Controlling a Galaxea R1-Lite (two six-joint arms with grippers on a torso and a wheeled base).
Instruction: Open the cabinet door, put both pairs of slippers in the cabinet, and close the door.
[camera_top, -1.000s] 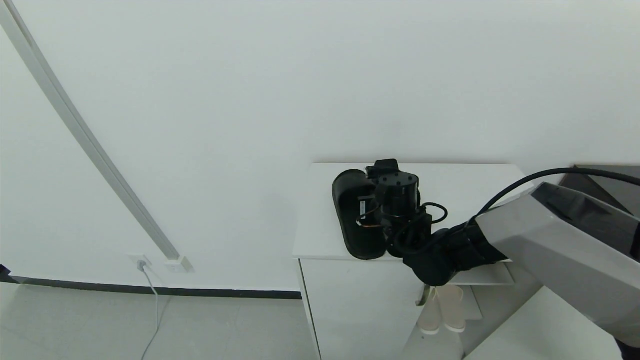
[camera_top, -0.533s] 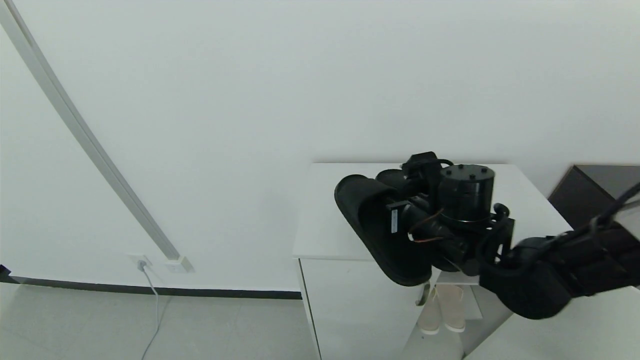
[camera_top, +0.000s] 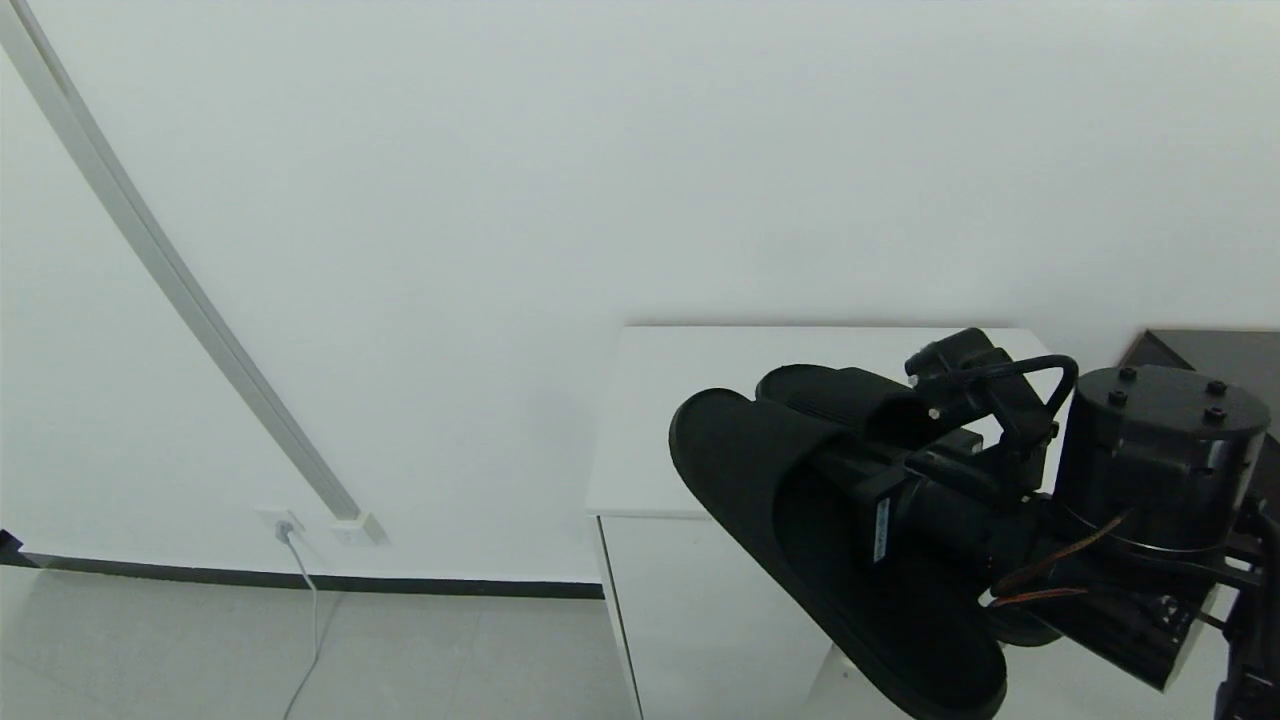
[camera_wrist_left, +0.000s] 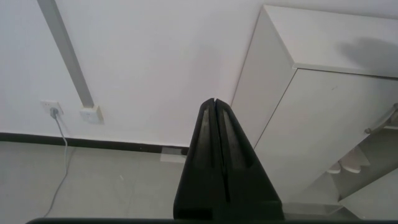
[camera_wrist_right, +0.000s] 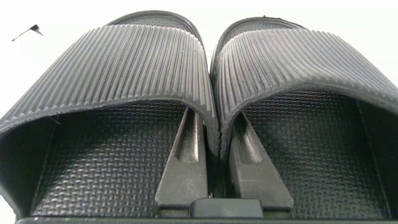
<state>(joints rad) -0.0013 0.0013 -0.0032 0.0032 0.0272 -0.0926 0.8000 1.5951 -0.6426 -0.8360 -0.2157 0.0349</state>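
A pair of black slippers (camera_top: 790, 490) hangs in the air in front of the white cabinet (camera_top: 690, 430), tilted and clear of its top. My right gripper (camera_top: 880, 470) is shut on them. In the right wrist view one finger sits inside each slipper (camera_wrist_right: 155, 81), and the gripper (camera_wrist_right: 214, 124) pinches the two inner strap walls together. My left gripper (camera_wrist_left: 214, 102) is shut with nothing in it, low and to the left of the cabinet (camera_wrist_left: 311, 106). A pair of white slippers (camera_wrist_left: 348, 167) lies on a shelf in the cabinet's open right side.
A metal handle (camera_wrist_left: 382, 121) sits at the edge of the cabinet's front panel. A wall socket (camera_top: 283, 522) with a hanging cable and a slanted grey trunking (camera_top: 180, 280) are on the wall left. Dark furniture (camera_top: 1220, 345) stands right of the cabinet.
My right gripper has lifted the black slippers off the cabinet top and drawn them right and toward the head camera. The arm now hides the cabinet's open side.
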